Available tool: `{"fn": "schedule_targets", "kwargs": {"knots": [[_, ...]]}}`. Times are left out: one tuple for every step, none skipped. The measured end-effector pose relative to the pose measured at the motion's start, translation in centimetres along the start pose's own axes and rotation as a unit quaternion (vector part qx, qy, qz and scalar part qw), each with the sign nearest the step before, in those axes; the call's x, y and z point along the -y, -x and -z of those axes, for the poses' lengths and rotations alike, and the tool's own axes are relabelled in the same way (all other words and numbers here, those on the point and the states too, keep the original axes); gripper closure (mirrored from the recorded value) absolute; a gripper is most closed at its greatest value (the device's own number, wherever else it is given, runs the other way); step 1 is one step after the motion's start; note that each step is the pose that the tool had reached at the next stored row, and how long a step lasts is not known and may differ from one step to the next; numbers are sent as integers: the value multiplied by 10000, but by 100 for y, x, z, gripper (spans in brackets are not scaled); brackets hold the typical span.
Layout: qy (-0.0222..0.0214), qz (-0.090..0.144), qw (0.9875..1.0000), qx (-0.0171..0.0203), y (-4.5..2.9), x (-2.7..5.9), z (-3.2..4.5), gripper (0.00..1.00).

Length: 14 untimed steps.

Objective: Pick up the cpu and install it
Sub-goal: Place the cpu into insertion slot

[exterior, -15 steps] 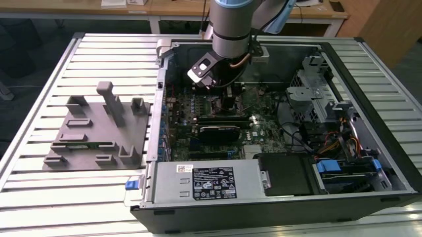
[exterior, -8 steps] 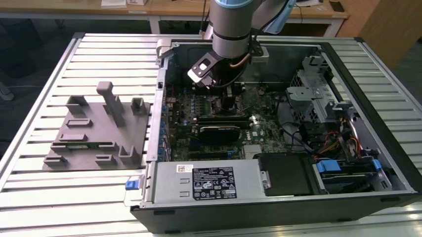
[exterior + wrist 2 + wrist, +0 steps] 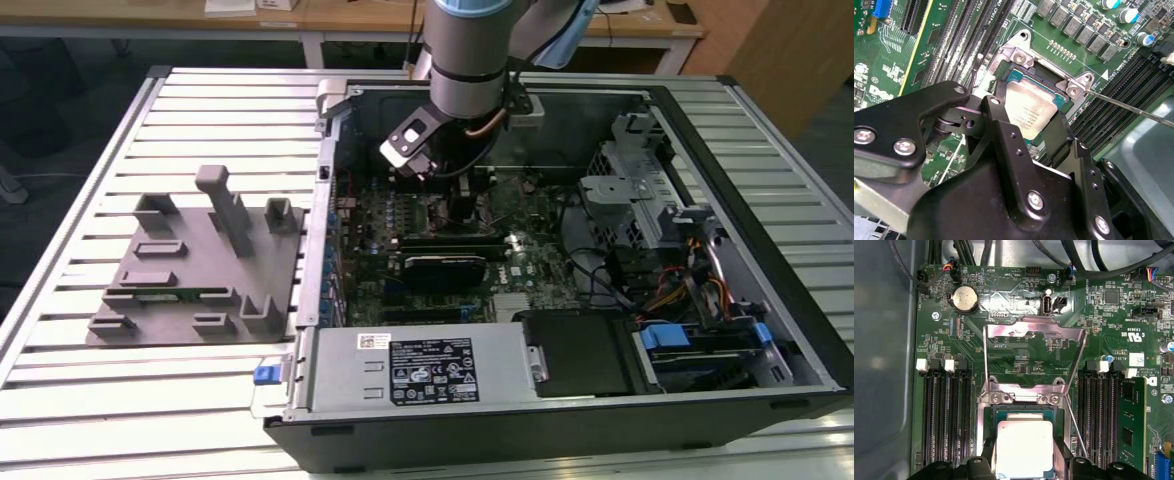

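An open computer case (image 3: 534, 435) fills the centre and right of the exterior view on a slatted metal table (image 3: 80, 420), with a grey parts fixture (image 3: 174, 270) at its left. The robot arm (image 3: 467, 60) reaches down from top centre onto the motherboard (image 3: 1019, 305). The socket's load plate (image 3: 1034, 355) stands raised. The gripper (image 3: 1029, 117) is closed on the cpu (image 3: 1024, 447), which sits at the socket, its fingers (image 3: 1004, 140) against two opposite edges.

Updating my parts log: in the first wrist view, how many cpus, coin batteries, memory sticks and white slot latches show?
cpu: 1
coin battery: 1
memory stick: 1
white slot latches: 4
Total: 7
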<state>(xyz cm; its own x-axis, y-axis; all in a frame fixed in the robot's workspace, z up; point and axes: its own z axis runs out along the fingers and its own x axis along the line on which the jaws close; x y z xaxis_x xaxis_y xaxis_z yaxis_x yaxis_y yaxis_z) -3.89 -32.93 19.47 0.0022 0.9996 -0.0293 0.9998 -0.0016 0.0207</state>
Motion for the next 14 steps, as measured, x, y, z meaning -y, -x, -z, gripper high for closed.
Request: {"fn": "schedule_targets", "kwargs": {"knots": [[0,-3,10000,0,-1,0,-3,46],[0,-5,10000,0,-1,0,-7,46],[-1,-7,10000,1,0,1,-9,46],[-1,-7,10000,1,0,1,-9,46],[-1,-7,10000,1,-1,1,-9,46],[-1,-7,10000,1,-1,1,-10,46],[0,-8,10000,0,-1,1,-10,46],[-1,-8,10000,1,-1,1,-10,46],[0,-8,10000,0,-1,1,-10,46],[0,-8,10000,0,-1,1,-10,46],[0,-7,10000,0,-1,1,-11,46],[0,-8,10000,0,-1,1,-11,45],[0,-7,10000,0,-1,0,-11,45],[-1,-8,10000,0,-1,1,-11,39]]}}
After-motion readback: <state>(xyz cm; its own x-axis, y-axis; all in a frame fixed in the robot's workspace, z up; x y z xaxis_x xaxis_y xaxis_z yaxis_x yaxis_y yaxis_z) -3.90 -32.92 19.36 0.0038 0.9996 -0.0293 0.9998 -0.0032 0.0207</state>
